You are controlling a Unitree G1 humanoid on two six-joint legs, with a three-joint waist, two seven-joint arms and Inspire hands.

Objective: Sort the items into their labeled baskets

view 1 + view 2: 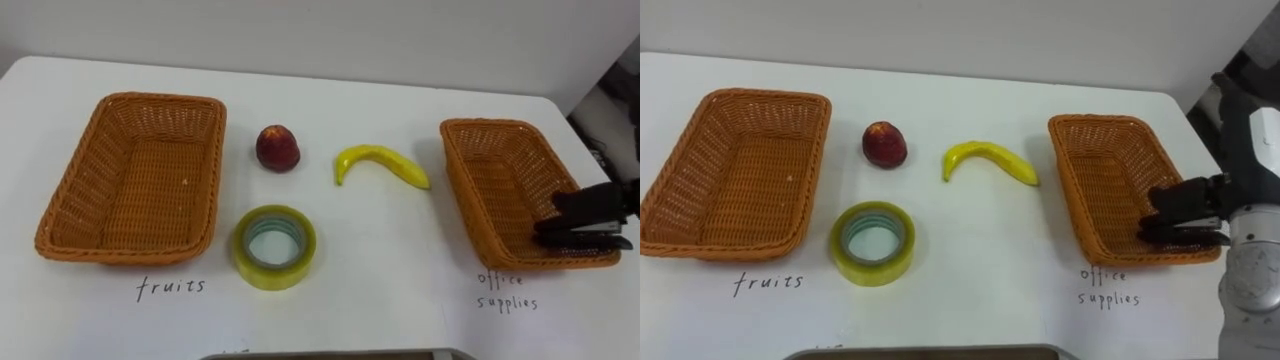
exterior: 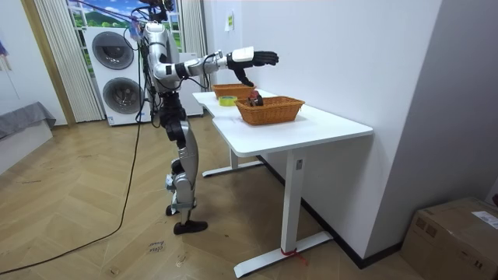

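Fingers (image 1: 1170, 200): loosely spread, empty, right hand (image 1: 1205, 208) above office supplies basket (image 1: 1090, 180). Tape roll (image 1: 872, 272), peach (image 1: 884, 144), banana (image 1: 990, 160) on worktop (image 1: 980, 290), well left of it. Next likely tape: pinch across rim, lift clear of wicker wall before release.

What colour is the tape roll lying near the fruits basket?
Translucent yellow-green roll of tape, with a pale teal inner core; clearest in the left eye view.

Silver-grey humanoid with dark joints.
Its black right hand (image 1: 1188, 208) caps a pale grey cylindrical forearm; a dark cable trails from its body.
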